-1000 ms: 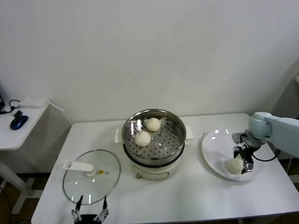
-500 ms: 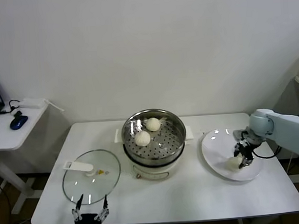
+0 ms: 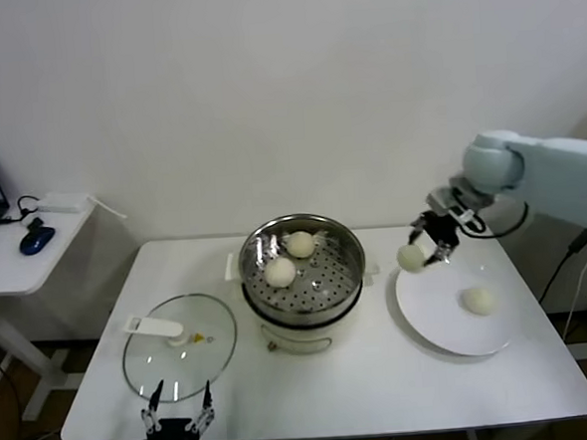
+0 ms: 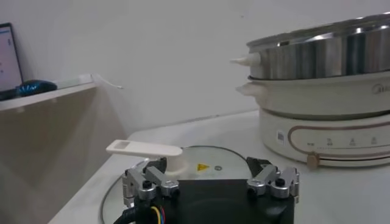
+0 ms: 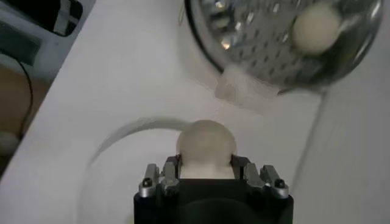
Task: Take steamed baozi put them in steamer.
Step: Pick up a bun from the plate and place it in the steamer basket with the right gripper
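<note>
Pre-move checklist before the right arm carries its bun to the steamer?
1. Grip: right gripper shut on the held baozi, bun seated between the fingers. ok.
2. Lift: in the head view the held baozi looks raised off the plate. ok.
3. Steamer open: glass lid lies on the table, off the pot. ok.
4. Free spot: two baozi sit on the tray's left and rear; the right side is bare. ok.
5. Left gripper: open, parked low by the lid, away from the path. ok.
6. Height over the steamer rim: cannot tell.
</note>
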You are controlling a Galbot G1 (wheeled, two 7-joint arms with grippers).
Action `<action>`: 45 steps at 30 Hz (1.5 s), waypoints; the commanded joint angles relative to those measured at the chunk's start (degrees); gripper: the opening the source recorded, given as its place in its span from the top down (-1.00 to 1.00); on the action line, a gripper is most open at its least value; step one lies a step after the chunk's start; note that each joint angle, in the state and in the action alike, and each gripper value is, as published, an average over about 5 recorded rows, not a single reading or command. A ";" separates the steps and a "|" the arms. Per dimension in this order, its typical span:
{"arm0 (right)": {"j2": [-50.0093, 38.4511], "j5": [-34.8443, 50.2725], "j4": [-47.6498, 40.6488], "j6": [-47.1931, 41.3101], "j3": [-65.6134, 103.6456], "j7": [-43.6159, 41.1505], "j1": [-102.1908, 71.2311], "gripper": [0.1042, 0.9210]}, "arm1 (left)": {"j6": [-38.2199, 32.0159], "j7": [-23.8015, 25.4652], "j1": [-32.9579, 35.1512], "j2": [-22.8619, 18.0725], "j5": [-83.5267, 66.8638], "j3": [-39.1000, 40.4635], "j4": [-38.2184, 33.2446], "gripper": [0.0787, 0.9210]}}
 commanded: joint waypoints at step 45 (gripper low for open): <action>28.11 -25.85 -5.23 21.46 2.05 13.19 -12.18 -0.17 | -1.09 -0.73 -0.15 -0.04 -0.06 0.43 0.38 -0.77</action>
